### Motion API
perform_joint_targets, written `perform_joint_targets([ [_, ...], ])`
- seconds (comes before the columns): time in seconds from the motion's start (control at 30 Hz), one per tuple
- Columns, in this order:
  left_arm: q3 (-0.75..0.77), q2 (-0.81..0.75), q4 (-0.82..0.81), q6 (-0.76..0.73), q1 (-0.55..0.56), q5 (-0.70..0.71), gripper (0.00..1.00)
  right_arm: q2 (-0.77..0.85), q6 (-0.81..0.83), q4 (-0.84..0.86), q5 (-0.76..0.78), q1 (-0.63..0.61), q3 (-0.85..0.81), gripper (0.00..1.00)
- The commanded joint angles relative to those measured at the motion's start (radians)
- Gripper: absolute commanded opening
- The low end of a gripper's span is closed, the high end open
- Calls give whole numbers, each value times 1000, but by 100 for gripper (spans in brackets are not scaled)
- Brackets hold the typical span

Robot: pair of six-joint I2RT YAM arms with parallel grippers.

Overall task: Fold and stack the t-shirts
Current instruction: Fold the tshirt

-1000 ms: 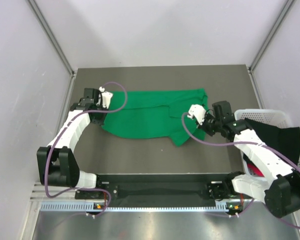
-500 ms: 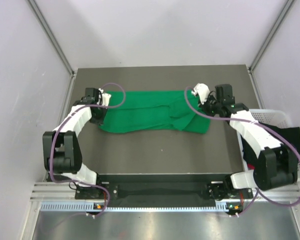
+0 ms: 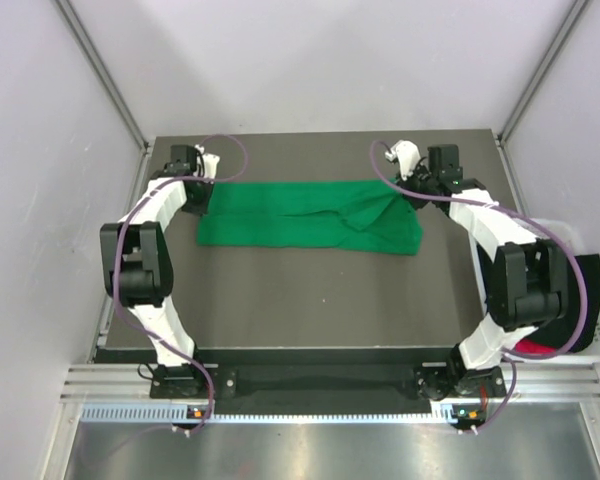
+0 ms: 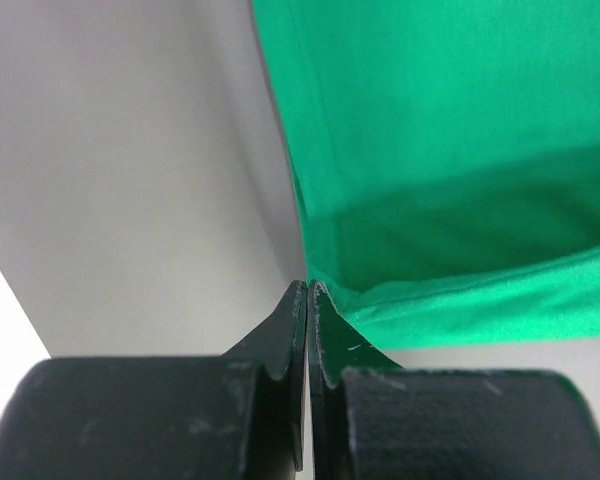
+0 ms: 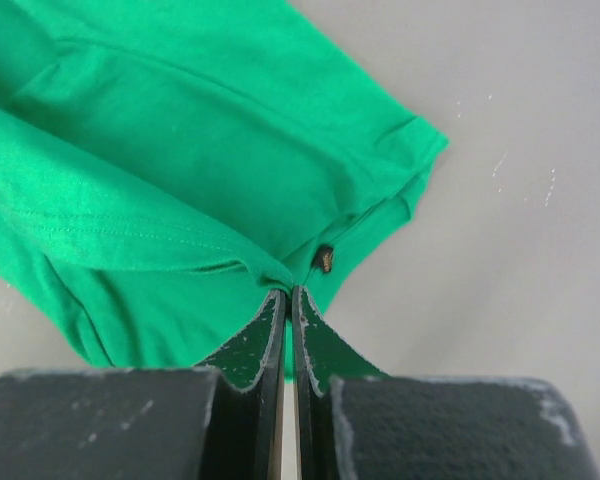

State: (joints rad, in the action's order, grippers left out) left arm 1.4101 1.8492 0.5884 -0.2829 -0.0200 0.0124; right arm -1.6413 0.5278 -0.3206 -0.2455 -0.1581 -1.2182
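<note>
Both arms have swung out far now: left claw (image 4: 308, 290) and right claw (image 5: 288, 292) have dragged the green t-shirt (image 3: 300, 215) back across the table (image 3: 310, 300), drawing it from a rumpled spread into a flat, narrow band

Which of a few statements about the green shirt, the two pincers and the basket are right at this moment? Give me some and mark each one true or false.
1. The green t-shirt stretches as a long band between the two arms. True.
2. The left pincer is open and clear of the cloth. False: it is shut on the green t-shirt's edge.
3. The right pincer is shut on green cloth. True.
4. The black t-shirt lies spread on the table beside the green one. False: it is bunched in the white basket off the table's right side.
</note>
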Motion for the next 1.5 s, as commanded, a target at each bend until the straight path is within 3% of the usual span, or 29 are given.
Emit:
perform_joint_targets([
  [0.0,81,45,-22,7,-3,-8,0,-31,-18,58,12,14,-73,0],
  [0.47,230,191,1,1,-3,-22,0,-192,-46,45,20,28,-227,0],
  [1.1,273,235,1,33,-3,35,0,-339,-66,17,14,23,-392,1],
  [1.17,271,229,1,40,-3,43,0,-345,-72,12,14,17,-403,4],
  [1.2,271,228,1,48,-5,47,5,-350,-75,9,15,15,-412,16],
  [1.27,271,214,-1,54,-3,54,21,-345,-97,0,37,14,-418,29],
  [1.3,270,203,-4,62,-3,61,34,-325,-115,5,47,14,-409,37],
  [1.4,239,145,-56,77,-1,77,46,-240,-126,57,69,15,-335,39],
  [1.47,208,95,-77,80,0,70,46,-200,-135,78,65,15,-304,40],
])
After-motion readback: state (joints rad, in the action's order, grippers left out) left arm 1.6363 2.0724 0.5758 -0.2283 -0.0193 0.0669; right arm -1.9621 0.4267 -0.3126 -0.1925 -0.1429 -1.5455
